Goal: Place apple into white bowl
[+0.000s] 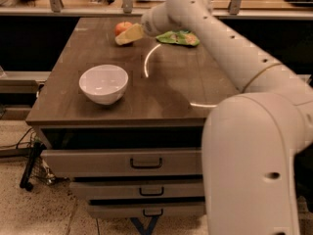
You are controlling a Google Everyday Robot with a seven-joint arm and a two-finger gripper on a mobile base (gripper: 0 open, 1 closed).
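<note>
The apple (122, 27), red-orange and small, sits at the far edge of the wooden table top (161, 89), left of centre. My gripper (122, 39), with yellowish tips, reaches in from the right and lies just in front of the apple, right against it or nearly so. It holds nothing that I can see. The white bowl (103, 83) stands empty near the table's front left corner, well in front of the apple.
A green snack bag (182, 37) lies at the far edge, right of the gripper. My white arm (244, 111) fills the right side and hides that part of the table. Drawers (145, 161) sit under the top. A bright ring of light (146, 65) marks the surface.
</note>
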